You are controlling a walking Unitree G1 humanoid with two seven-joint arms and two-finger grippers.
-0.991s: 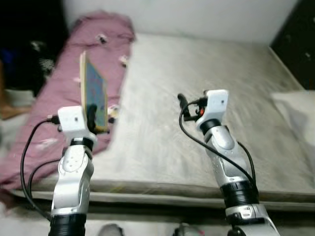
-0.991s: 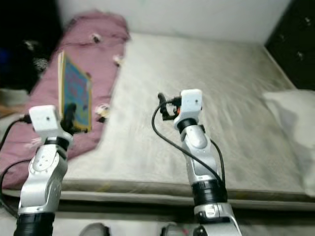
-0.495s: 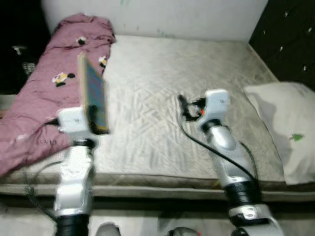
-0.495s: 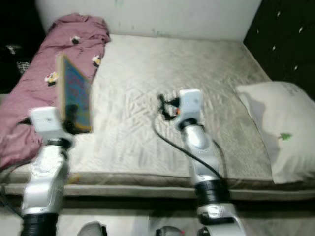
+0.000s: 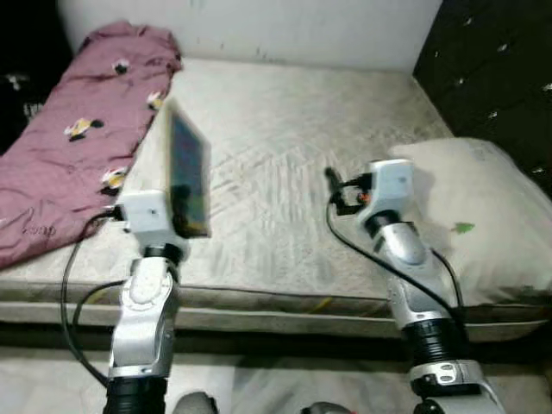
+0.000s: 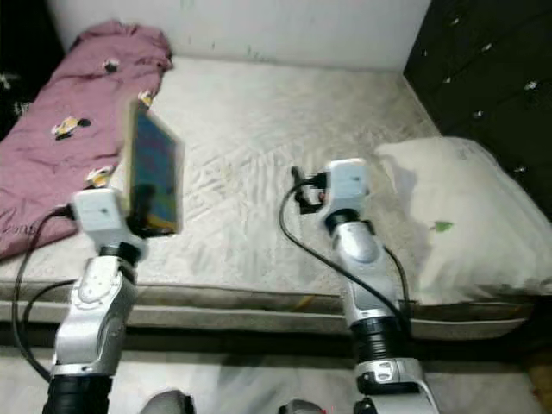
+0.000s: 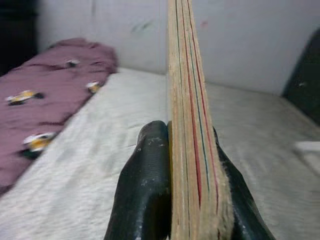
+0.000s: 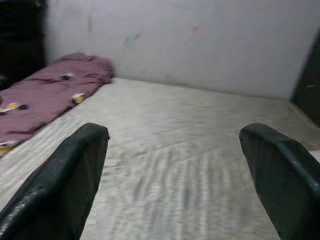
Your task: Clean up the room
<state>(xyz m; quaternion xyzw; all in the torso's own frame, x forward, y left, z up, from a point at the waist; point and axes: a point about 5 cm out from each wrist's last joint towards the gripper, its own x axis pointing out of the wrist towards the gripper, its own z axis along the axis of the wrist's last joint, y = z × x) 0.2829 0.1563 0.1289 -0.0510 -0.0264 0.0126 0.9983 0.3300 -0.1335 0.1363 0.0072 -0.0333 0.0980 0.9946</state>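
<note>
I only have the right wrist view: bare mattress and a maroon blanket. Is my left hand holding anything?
Observer: Yes, the left hand is shut on a thin book, held upright on edge above the mattress.
Operator: Anything to my right?
Observer: A white pillow lies at the mattress's right end.
Operator: And beyond it?
Observer: The bed's dark headboard stands there.

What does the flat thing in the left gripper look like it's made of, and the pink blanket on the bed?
The book in the left gripper looks like paper or card: its edge shows stacked pale layers. The pink blanket looks like soft matte fabric, rumpled into folds.
</note>
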